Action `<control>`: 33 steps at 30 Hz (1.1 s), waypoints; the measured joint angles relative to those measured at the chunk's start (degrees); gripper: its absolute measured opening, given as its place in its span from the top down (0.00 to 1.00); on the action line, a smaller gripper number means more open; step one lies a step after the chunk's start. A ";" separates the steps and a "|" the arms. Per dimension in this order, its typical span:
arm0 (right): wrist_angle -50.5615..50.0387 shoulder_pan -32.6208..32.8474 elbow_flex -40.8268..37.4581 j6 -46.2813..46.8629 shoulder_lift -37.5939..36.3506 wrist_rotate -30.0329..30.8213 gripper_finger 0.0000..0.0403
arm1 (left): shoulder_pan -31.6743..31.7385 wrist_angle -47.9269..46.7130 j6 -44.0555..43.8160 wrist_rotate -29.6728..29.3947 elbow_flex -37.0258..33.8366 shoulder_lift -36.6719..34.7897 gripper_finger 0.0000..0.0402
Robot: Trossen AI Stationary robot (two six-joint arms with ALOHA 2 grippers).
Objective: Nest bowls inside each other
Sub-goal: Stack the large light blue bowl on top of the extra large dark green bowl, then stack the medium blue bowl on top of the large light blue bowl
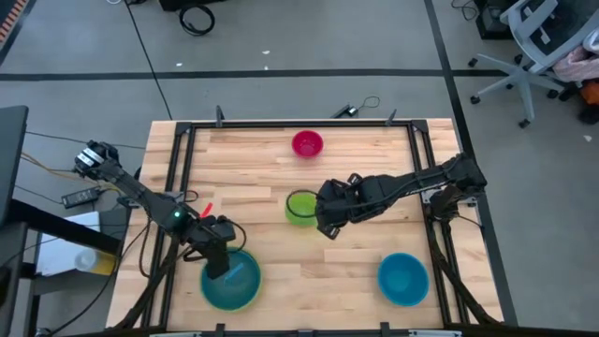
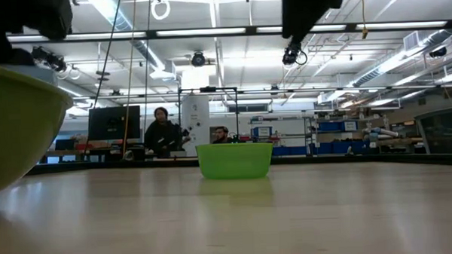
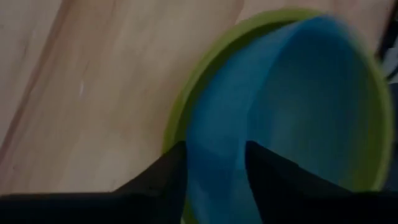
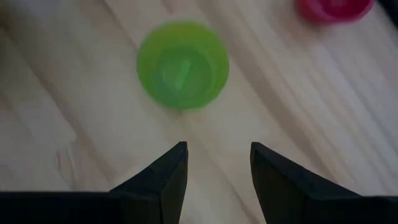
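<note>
On the surface [image 1: 271,168], one bowl [image 1: 227,284] sits nested inside a larger bowl [image 1: 249,301] at the near left corner. Another bowl [image 1: 402,278] sits alone at the near right. A small bowl [image 1: 299,207] sits at the centre, with the smallest bowl [image 1: 307,143] behind it near the far edge.

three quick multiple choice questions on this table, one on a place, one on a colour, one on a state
1. Where is the pink bowl? A) inside another bowl B) alone on the table C) held in the air
2. What colour bowl sits inside the yellow-green bowl? A) blue B) pink C) none
3. The right claw is: A) shut on a bowl B) shut, empty C) open, empty

1 B, bare wood shows all round it.
2 A, the blue bowl fills it.
3 C, its fingers stand apart with only wood between them.
</note>
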 joint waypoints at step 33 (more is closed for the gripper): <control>5.84 16.32 -43.53 25.88 -25.92 -25.85 0.56 | 4.80 -6.97 3.31 -4.26 4.46 -0.79 0.58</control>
